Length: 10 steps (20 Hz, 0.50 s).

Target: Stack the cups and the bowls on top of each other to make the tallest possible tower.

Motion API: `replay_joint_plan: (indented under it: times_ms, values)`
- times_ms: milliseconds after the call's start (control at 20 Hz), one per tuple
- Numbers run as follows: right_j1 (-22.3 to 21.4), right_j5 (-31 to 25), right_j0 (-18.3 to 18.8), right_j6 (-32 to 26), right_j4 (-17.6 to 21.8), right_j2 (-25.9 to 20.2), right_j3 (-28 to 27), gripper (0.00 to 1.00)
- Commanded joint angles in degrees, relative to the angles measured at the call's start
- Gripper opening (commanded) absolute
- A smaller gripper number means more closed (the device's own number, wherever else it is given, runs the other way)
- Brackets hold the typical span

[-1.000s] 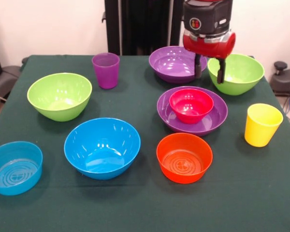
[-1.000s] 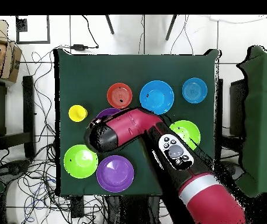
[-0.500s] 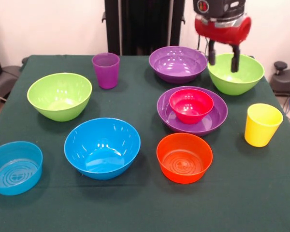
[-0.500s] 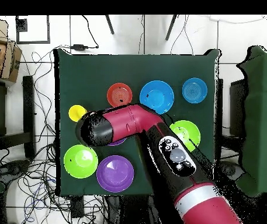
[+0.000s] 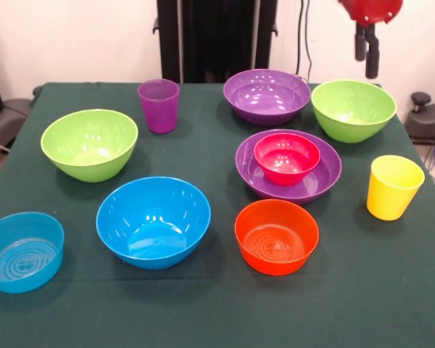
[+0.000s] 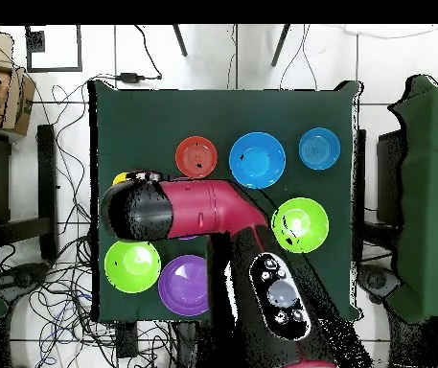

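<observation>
tool (image 5: 367, 52) risen | lime green bowl (image 5: 353, 109) below (empty)

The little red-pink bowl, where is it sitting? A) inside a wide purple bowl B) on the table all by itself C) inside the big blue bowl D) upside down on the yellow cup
A: in the front view the red-pink bowl sits upright inside a wide purple bowl, whose rim shows all the way around it.
</observation>
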<state>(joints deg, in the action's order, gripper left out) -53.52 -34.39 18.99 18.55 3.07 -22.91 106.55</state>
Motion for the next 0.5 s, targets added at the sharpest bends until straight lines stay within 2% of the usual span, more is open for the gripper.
replay_joint_plan:
  times_ms: [50,100,200,250,350,400,500]
  values:
    - [1.1,16.9,-4.4,39.6,-8.5,11.8,9.2,1.0]
    - [2.0,21.1,-5.7,45.0,-10.4,13.4,10.5,1.0]
    - [4.9,29.3,-5.8,51.3,-12.8,12.7,12.3,1.0]
    - [6.5,30.9,-6.5,53.1,-13.2,13.1,11.6,1.0]
    - [9.9,32.2,-7.0,56.5,-15.4,12.8,10.1,1.0]
    - [10.2,32.9,-7.3,58.2,-16.3,12.7,9.4,1.0]
    - [10.7,30.7,-9.6,61.2,-18.4,14.3,7.4,1.0]
